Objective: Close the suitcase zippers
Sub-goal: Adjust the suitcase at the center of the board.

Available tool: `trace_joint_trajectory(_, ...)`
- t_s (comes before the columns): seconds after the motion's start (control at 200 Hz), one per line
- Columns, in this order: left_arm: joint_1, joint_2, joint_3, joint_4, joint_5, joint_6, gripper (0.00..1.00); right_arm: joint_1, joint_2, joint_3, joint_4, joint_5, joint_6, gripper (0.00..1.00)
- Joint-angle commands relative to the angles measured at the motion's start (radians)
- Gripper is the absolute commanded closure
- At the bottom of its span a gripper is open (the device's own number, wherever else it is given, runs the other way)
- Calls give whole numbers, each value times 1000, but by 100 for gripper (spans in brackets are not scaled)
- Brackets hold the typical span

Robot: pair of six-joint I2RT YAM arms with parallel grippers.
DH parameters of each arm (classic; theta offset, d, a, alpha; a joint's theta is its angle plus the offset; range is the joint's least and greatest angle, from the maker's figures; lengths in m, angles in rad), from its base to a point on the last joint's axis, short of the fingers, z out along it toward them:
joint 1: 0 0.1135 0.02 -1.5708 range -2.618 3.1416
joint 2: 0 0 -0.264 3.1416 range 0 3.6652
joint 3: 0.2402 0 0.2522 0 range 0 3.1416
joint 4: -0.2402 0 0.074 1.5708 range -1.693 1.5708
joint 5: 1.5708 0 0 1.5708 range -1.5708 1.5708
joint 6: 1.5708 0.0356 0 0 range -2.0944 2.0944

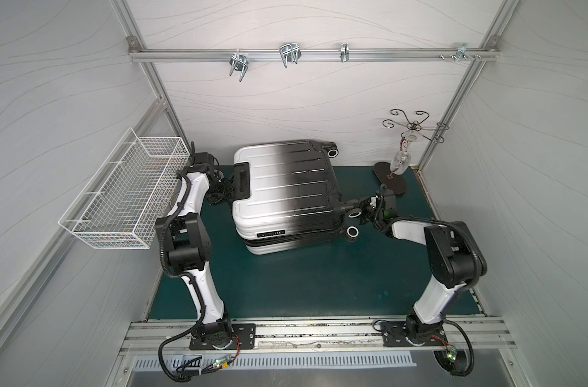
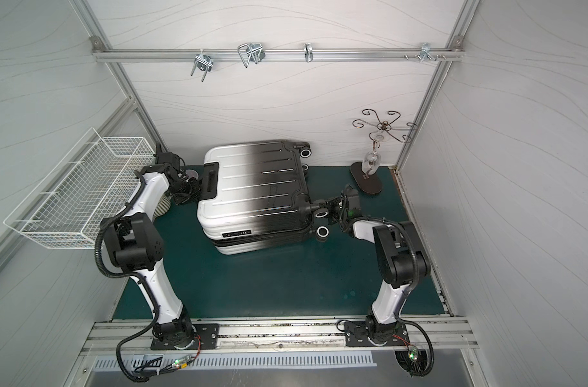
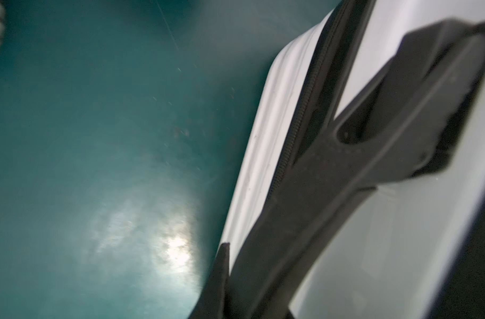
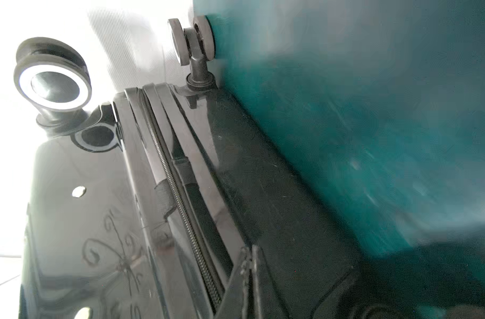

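Right wrist camera catches the right gripper clenched, its tips meeting against the zippers at the black end of the suitcase. Whether a metal pull sits between them cannot be told. Ahead of the tips the track runs toward a white-rimmed wheel, with dark fabric showing beside the teeth, so the seam looks unfastened there.

Both top views miss that detail but give the wider picture. The case lies flat on the green mat between the 2 arms, its upper shell apparently sitting askew on the lower. The left gripper, also clenched, is at the white end, gripping the black handle. Left wrist footage, blurred, shows only that handle and a stretch of track close in, with the handle pinched between the fingers.

Risks from here: a pull on bare track would likely slip. A skewed shell could jam the slider. A light case might also slide toward the right gripper if the far end is not truly braced.
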State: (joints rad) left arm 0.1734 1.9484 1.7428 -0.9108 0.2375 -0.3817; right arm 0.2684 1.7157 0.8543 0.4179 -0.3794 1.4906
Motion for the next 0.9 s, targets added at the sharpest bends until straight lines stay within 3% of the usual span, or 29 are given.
trace_joint_trajectory(0.0,-18,-78,-110,165,-9,-247,100,20,-168,-66,-37,-36,-45,100)
trace_joint_trajectory(0.175,-67,-315,-506,466,-104,-476,100,64,-351,-221,-116,-40,-39,100)
trace_joint_trajectory(0.27,-73,-362,-570,520,-139,-519,100,86,-463,-307,-169,-68,-25,100)
trace_joint_trajectory(0.395,-119,-314,-446,470,-155,-463,100,205,-559,-294,-236,-28,-16,100)
trace_joint_trajectory(0.48,-146,-198,-229,362,-136,-384,100,289,-552,-231,-220,3,-14,100)
trace_joint_trajectory(0.69,-146,60,206,107,-52,-231,100,273,-417,-124,-150,-7,-48,100)
trace_joint_trajectory(0.795,-144,36,238,-9,-59,-166,70,267,-368,-119,-89,-6,-17,100)
trace_joint_trajectory(0.895,-143,-125,111,-1,-155,-124,53,279,-365,-118,-85,12,-22,100)
